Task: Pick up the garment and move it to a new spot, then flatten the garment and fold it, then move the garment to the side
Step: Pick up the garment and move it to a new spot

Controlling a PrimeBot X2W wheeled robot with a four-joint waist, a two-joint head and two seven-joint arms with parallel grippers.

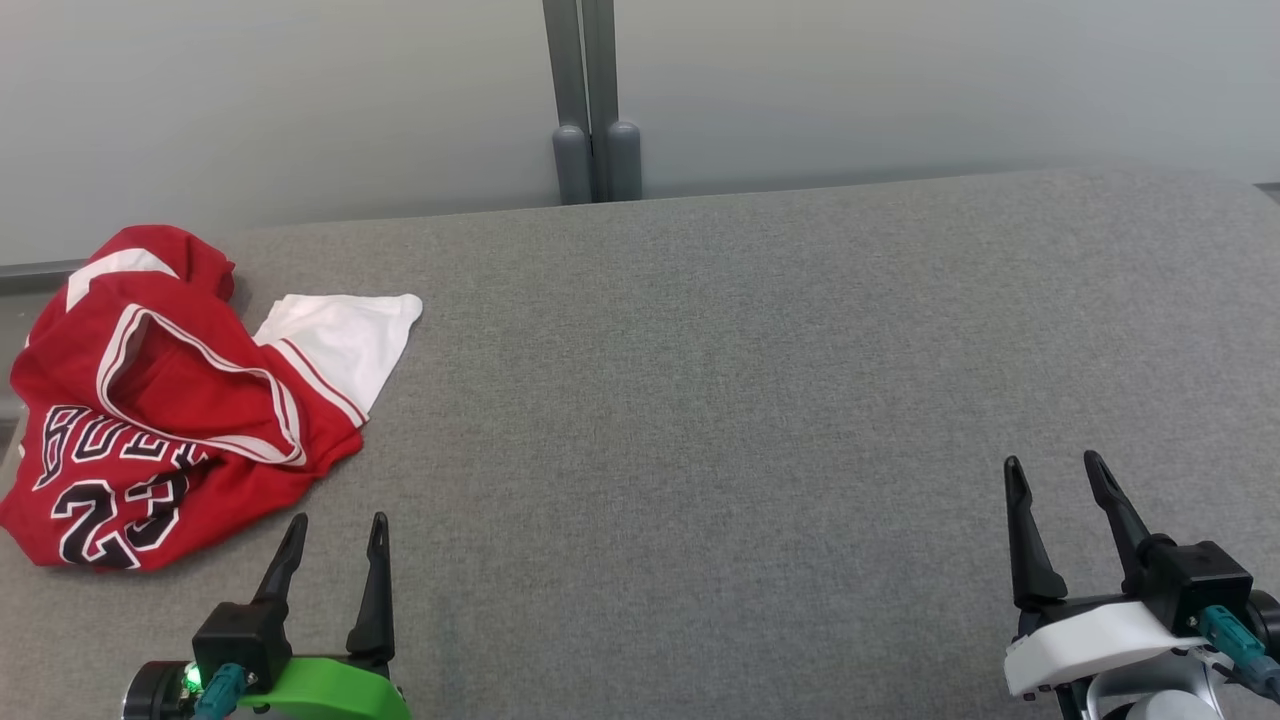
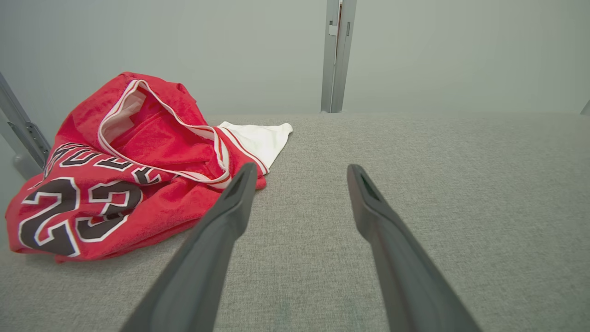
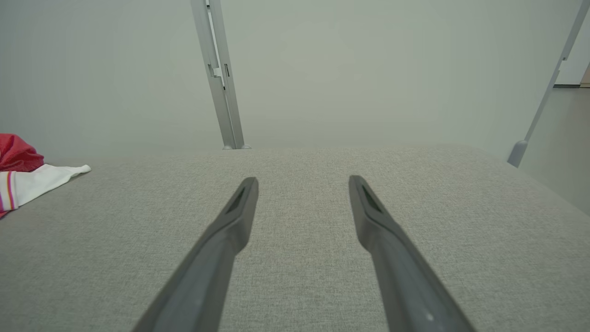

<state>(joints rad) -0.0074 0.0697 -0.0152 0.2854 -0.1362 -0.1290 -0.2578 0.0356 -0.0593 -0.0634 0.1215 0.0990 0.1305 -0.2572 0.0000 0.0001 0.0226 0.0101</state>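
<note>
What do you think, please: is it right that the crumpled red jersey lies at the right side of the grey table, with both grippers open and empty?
Not quite: the head view shows the red jersey crumpled at the left side of the grey table, not the right. The left gripper and right gripper are indeed open and empty.

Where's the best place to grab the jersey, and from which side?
On the jersey, probably the bunched striped trim, left end effector coming from the near side: that fold looks raised and lies closest, whereas the numbered panel is creased and sloping.
</note>
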